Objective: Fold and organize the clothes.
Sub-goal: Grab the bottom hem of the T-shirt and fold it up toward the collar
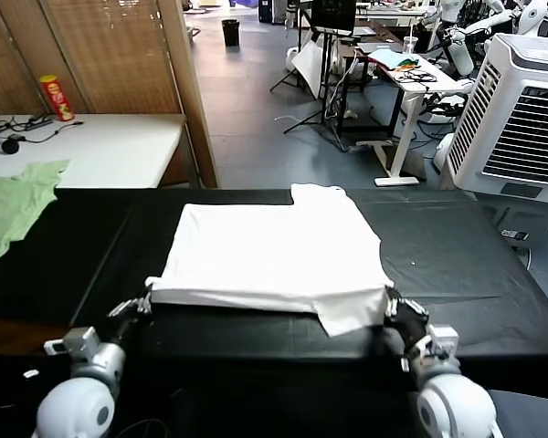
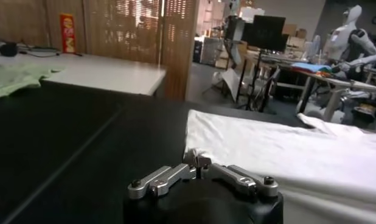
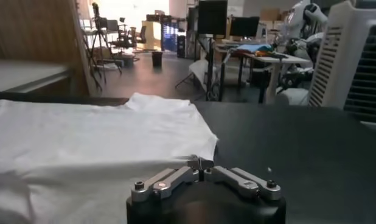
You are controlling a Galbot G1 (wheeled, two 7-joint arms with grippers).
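No readable text is shown. A red and yellow can (image 1: pixel 57 98) is seen at the upper left of the head view, on a white table (image 1: pixel 119 151), but its label cannot be made out.

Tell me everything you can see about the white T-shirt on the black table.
The white T-shirt is plain, soft cotton-looking cloth, partly folded into a rough rectangle, its far part lying on the black table and its near edge held up. No print shows. One sleeve sticks out at the far edge, another flap at the near right corner. The left tool is shut on its near left corner, the right tool on its near right corner.
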